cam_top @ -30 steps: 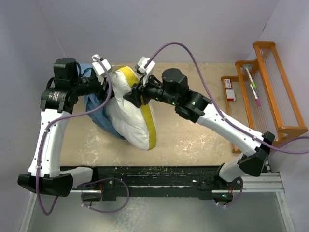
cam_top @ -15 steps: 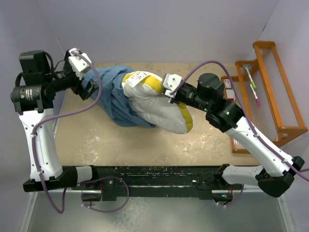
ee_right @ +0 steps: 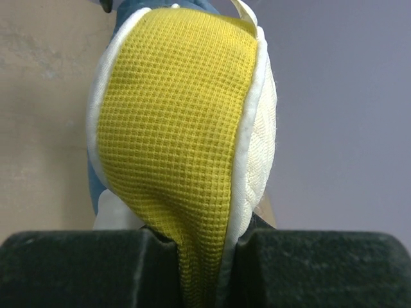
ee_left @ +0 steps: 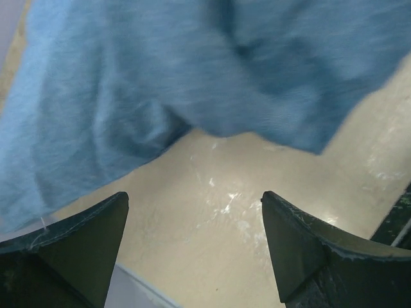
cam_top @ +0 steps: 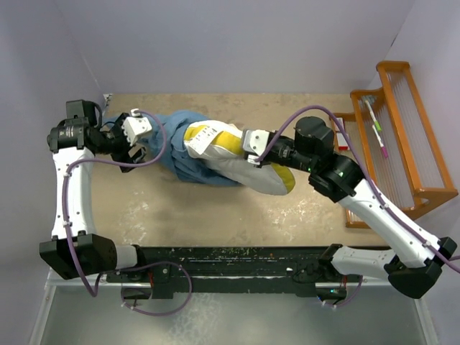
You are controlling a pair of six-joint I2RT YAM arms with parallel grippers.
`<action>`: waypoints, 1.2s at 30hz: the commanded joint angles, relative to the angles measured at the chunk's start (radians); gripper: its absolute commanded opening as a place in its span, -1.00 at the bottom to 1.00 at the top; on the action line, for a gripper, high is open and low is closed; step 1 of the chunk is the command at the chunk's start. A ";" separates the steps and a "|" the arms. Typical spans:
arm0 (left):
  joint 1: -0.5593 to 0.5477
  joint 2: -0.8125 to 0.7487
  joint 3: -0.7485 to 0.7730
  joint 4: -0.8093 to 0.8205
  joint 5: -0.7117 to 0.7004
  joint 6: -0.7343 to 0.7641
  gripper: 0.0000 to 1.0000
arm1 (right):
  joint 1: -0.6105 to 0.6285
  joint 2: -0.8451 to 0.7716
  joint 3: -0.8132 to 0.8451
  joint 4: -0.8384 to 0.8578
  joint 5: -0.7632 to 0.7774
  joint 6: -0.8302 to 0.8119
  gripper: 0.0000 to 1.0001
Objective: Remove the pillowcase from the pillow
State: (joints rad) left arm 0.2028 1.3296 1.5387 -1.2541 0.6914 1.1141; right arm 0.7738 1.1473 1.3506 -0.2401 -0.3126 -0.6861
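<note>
The cream quilted pillow (cam_top: pixel 248 172) lies across the middle of the table, its yellow band (cam_top: pixel 224 136) facing up. Its left part is still inside the wrinkled slate-blue pillowcase (cam_top: pixel 172 147). My right gripper (cam_top: pixel 253 149) is shut on the pillow's yellow band; in the right wrist view the band (ee_right: pixel 180 122) is pinched between the gripper's (ee_right: pixel 200 240) two black fingers. My left gripper (cam_top: pixel 136 152) is open just left of the pillowcase's end. In the left wrist view, blue cloth (ee_left: pixel 192 70) hangs above the gripper (ee_left: pixel 192 199), with only bare table between its fingers.
A wooden rack (cam_top: pixel 402 136) stands at the table's right edge with pens on it. A small red and white box (cam_top: pixel 343 134) lies beside it. Walls close in on the left, back and right. The black rail (cam_top: pixel 237 262) with the arm bases runs along the near edge.
My left gripper has opened, let go of the pillowcase and swung out left, then back toward it. My right gripper has shut on the yellow band and dragged the pillow right.
</note>
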 commanded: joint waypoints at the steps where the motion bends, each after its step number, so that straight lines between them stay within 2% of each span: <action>1: 0.052 -0.074 -0.034 0.241 -0.040 -0.011 0.76 | -0.003 -0.037 0.068 0.058 -0.068 -0.014 -1.00; 5: 0.102 -0.045 0.038 0.248 0.059 -0.020 0.83 | -0.004 -0.046 0.106 0.048 -0.113 0.015 -1.00; 7: 0.103 -0.033 0.037 0.180 0.067 0.086 0.85 | -0.003 -0.061 0.112 0.064 -0.119 0.029 -1.00; 12: 0.103 -0.001 -0.055 0.030 -0.027 0.277 0.79 | -0.004 -0.090 0.123 0.106 -0.101 0.069 -1.00; 16: 0.114 -0.002 -0.121 0.003 -0.059 0.302 0.79 | -0.004 -0.098 0.133 0.126 -0.092 0.100 -1.00; 19: 0.116 -0.040 -0.205 0.085 -0.066 0.302 0.83 | -0.004 -0.104 0.139 0.142 -0.107 0.116 -1.00; 23: 0.129 -0.092 -0.313 0.353 -0.066 0.168 0.81 | -0.005 -0.125 0.143 0.156 -0.151 0.145 -1.00; 29: 0.228 -0.101 -0.324 0.549 0.088 0.034 0.86 | -0.005 -0.112 0.216 0.061 -0.215 0.133 -1.00; 31: 0.242 -0.081 -0.320 0.526 0.117 0.061 0.90 | -0.005 -0.105 0.234 0.049 -0.233 0.131 -1.00; 34: 0.243 -0.028 -0.304 0.317 0.165 0.235 0.93 | -0.005 -0.101 0.242 0.047 -0.250 0.136 -1.00; 36: 0.242 -0.004 -0.315 0.272 0.175 0.271 0.94 | -0.004 -0.102 0.242 0.047 -0.256 0.139 -1.00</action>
State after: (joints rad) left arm 0.4431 1.2789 1.2137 -0.8570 0.7586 1.2621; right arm 0.7712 1.0737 1.5158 -0.3565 -0.5079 -0.5503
